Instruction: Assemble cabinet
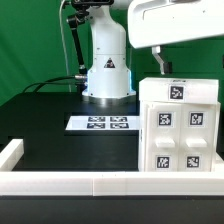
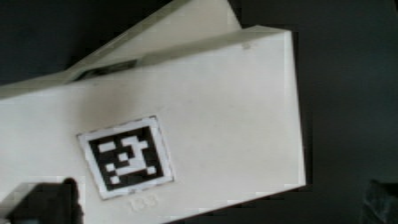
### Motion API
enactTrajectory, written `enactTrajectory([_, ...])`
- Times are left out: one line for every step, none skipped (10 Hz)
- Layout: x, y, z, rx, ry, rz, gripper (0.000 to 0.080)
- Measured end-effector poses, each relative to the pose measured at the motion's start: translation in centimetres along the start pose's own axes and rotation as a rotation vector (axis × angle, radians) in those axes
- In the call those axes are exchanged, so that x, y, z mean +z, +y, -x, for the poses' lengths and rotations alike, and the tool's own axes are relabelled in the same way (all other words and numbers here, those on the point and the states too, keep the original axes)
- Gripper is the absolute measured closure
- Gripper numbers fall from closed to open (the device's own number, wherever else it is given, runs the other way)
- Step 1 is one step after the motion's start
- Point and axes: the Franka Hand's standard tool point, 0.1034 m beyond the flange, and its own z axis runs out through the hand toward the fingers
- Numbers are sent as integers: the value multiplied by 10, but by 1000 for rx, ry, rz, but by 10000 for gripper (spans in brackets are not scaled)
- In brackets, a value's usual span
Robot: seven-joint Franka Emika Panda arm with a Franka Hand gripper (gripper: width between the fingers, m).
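The cabinet [image 1: 180,125] is a large white box with several black-and-white tags on its faces. It stands on the black table at the exterior view's right, near the front rail. My gripper [image 1: 158,66] hangs just above its top, toward the top's right side. In the wrist view the cabinet [image 2: 196,100] fills most of the picture, seen close up and tilted, with one tag [image 2: 128,155] on its face. My gripper [image 2: 210,205] is open. Its dark fingertips [image 2: 36,205] stand far apart, one over the white face and one over the dark table beyond the box's edge.
The marker board [image 1: 101,123] lies flat mid-table in front of the white robot base [image 1: 107,70]. Low white border rails run along the front [image 1: 60,183] and at the exterior view's left [image 1: 10,152]. A green backdrop stands behind.
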Motion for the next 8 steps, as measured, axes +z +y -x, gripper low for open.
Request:
enactTrajectory([0,0,-1,-114,12,5,2])
enactTrajectory([4,-1,0,-297,59,21,2])
enactTrajectory([7,0,3,-396,83,28,2])
enactTrajectory([8,1,3,-544,102,41,2])
enactTrajectory([9,3,2,-718,109,54,2])
enactTrajectory([9,6,1,-871,101,65,2])
enactTrajectory([10,7,1,-924,92,73,2])
enactTrajectory([11,8,4,-1048,69,93,2])
